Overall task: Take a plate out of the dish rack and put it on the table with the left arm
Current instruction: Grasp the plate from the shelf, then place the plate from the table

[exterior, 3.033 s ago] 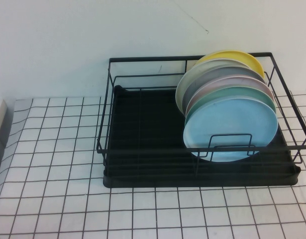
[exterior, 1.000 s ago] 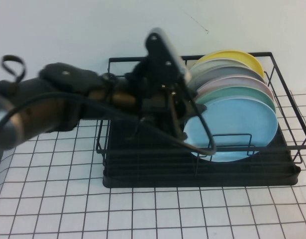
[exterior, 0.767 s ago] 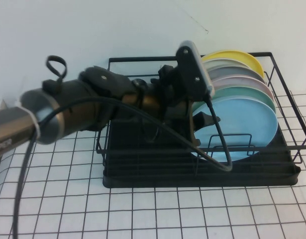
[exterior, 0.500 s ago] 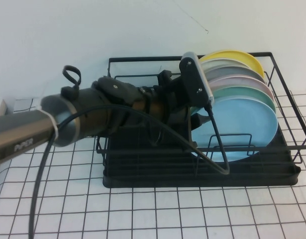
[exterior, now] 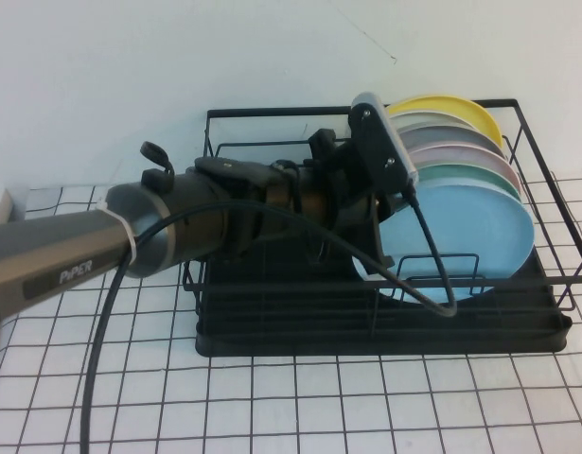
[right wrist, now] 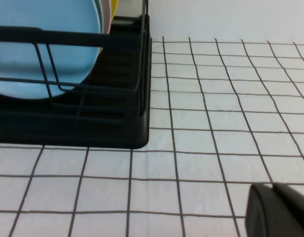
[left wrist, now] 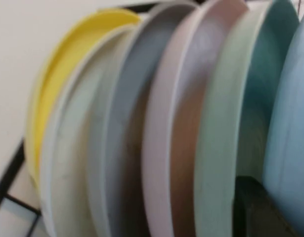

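The sky-blue plate point(exterior: 470, 232) stands on edge at the front of the row in the black dish rack point(exterior: 272, 317). My left arm reaches in from the left, and the left gripper point(exterior: 378, 227) sits at the plate's left rim, under the wrist camera mount. In the left wrist view one dark finger point(left wrist: 255, 207) lies in the gap between the mint-green plate point(left wrist: 226, 123) and the back of the blue plate point(left wrist: 295, 123); the other finger is hidden. My right gripper point(right wrist: 273, 186) hangs shut and empty over the table point(right wrist: 201, 123), right of the rack point(right wrist: 117, 123).
Behind the blue plate stand mint-green, pink, grey, pale and yellow plates point(exterior: 451, 106), packed close. A small wire loop holder point(exterior: 442, 274) crosses the blue plate's lower front. The grid-patterned table point(exterior: 272, 397) lies in front of the rack.
The left arm pushed further right into the rack and its gripper closed in on the blue plate's left rim. The plate shifted slightly to the right.
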{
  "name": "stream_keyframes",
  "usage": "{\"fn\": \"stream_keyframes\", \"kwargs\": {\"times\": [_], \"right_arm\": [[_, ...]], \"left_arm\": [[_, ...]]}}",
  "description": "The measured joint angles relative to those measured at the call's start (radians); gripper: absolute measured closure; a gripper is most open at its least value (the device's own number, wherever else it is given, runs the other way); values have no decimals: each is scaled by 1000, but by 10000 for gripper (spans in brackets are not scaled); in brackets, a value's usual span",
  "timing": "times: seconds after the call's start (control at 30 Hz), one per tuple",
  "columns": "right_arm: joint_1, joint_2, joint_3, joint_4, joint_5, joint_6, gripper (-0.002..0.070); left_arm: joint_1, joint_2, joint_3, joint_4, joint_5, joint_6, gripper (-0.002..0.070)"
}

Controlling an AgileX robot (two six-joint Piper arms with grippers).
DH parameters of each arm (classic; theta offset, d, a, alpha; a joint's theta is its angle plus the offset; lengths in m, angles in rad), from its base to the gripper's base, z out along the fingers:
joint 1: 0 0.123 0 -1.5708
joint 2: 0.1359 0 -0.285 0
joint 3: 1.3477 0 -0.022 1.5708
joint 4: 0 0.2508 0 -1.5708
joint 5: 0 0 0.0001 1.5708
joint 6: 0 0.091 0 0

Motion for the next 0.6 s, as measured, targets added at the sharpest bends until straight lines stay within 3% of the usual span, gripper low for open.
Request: {"fn": "stream_keyframes", "kwargs": {"times": [0.43, 0.6], "right_arm": [[0, 0, 0, 0, 0, 1, 679], [0, 0, 0, 0, 0, 1, 679]], "left_arm": [[-4, -180, -55, -82, -75, 6, 617], [-4, -289, -55, -97, -172, -148, 617]]}}
